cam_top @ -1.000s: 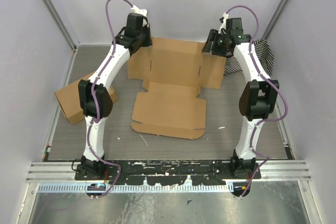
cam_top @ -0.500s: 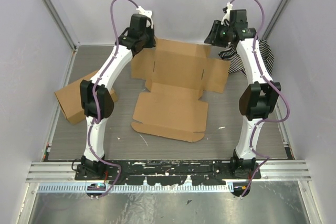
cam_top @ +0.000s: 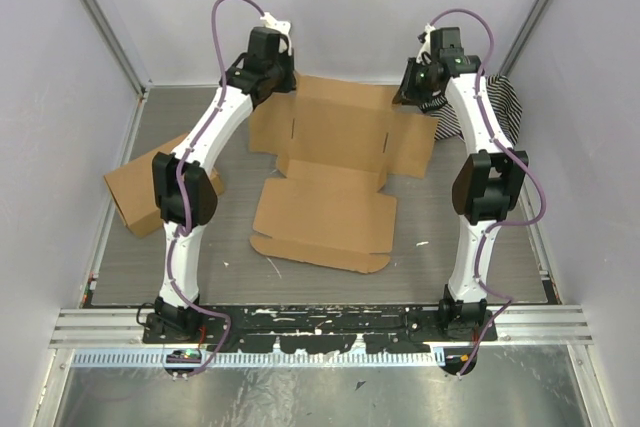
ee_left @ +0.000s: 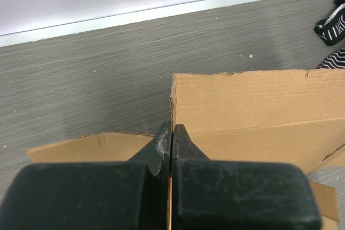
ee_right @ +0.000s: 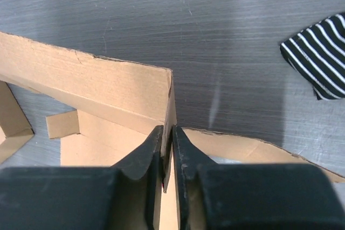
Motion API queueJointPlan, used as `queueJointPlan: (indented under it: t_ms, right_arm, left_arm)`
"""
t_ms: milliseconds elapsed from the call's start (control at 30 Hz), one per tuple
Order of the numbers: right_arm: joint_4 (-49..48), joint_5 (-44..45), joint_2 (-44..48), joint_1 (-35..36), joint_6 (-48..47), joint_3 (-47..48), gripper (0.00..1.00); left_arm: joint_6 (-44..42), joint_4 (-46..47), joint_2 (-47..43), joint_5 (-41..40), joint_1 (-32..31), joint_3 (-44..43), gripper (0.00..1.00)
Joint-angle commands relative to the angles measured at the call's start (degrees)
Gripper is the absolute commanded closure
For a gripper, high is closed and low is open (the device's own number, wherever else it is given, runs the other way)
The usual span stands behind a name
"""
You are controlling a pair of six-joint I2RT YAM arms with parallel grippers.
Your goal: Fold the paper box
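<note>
At the far left of the counter (cam_top: 125, 262) lies a squarer cardboard box (cam_top: 130, 192), partly under the left arm's elbow and well apart from the work; it should not get in the way unless that elbow drops or swings outward. The left jaws are clenched on the paper box (cam_top: 325, 217), nipping a thin upright edge at its far left corner, with a sliver of card showing between them in the left wrist view. The paper box itself sits mid-counter between the two arms; its near panel lies flat and its far panel is raised off the surface. I judge it light and fairly stiff; corrugated card like this should bend cleanly along its scored creases and kink or tear if forced elsewhere, especially near the slits and tabs. The best hold is probably just where both arms have it, on flap edges close to a corner, so that the panel turns about its crease and does not bow. The right jaws grasp the far right corner, one finger on each side of a standing wall of card. Near them, at the far right, lies a striped cloth (cam_top: 505, 107); it lies just beside the right side flap and could snag that flap as it swings.
</note>
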State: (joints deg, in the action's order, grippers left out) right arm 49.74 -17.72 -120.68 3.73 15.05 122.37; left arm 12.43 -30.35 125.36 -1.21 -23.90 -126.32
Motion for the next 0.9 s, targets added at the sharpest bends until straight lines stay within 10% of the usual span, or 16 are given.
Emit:
queueJointPlan:
  t_ms: [0,200,467,867]
  right_arm:
    - [0.7,1.0,3.1,-0.2,-0.1,-0.1,0.86]
    - [-3.7,4.3,6.0,0.6,-0.4,-4.3,0.94]
    - [-25.9,13.2,16.0,6.2,-5.5,-20.5,0.95]
    - [-63.2,22.0,32.9,12.2,-6.6,-49.4,0.92]
  left_arm:
    - [-0.5,0.8,-4.1,-1.2,0.0,1.1,1.0]
    - [1.2,0.3,-5.3,-2.5,0.0,1.5,0.94]
    - [3.8,-4.9,-10.2,-6.9,0.1,0.8,0.31]
    - [7.5,-20.3,-19.3,-7.2,0.4,3.3,0.36]
